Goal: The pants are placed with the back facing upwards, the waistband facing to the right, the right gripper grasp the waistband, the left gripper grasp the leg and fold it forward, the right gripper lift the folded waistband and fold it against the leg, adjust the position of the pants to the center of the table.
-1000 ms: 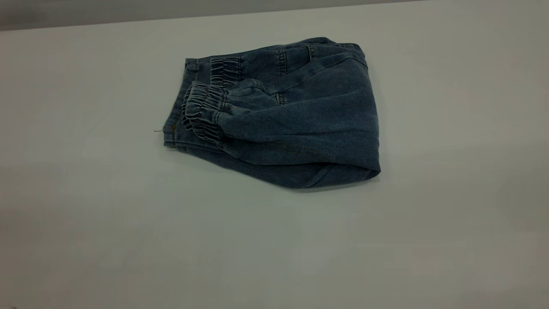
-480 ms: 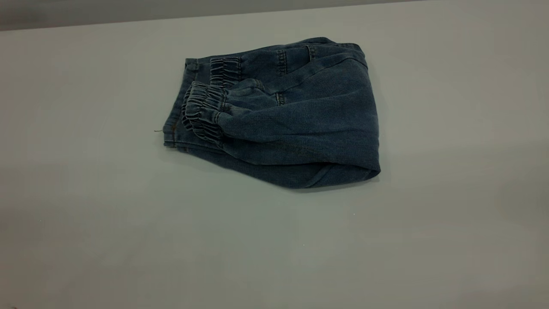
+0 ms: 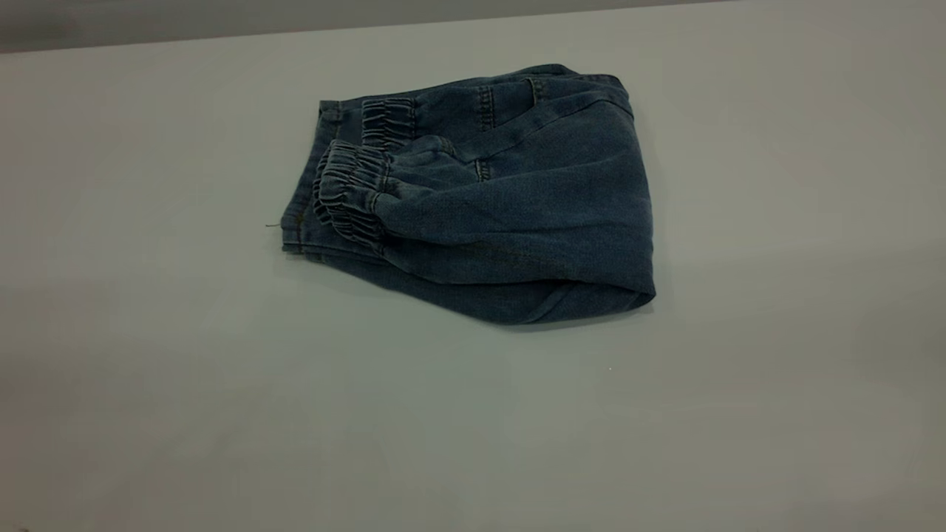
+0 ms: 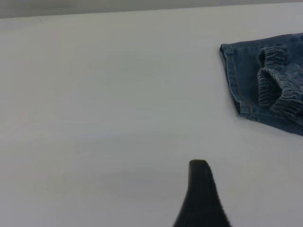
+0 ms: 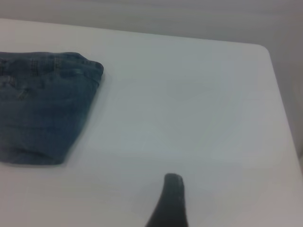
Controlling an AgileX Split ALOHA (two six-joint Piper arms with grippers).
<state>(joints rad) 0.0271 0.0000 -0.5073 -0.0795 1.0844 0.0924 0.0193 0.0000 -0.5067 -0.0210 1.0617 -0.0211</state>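
The pants [image 3: 517, 214] lie folded into a compact bundle on the table [image 3: 148, 384], a little behind and right of its middle. The ruched waistband [image 3: 351, 196] is doubled over onto the hem end at the bundle's left. Neither gripper appears in the exterior view. My left gripper [image 4: 233, 190] hovers over bare table well clear of the hem end [image 4: 246, 75] and waistband [image 4: 277, 85]; one black finger [image 4: 200, 194] shows, nothing against it. My right gripper [image 5: 213, 193] is likewise apart from the folded edge [image 5: 42, 104], one finger [image 5: 170, 201] showing.
The table's far edge [image 3: 295, 33] runs behind the bundle. Its right corner and side edge [image 5: 279, 94] show in the right wrist view.
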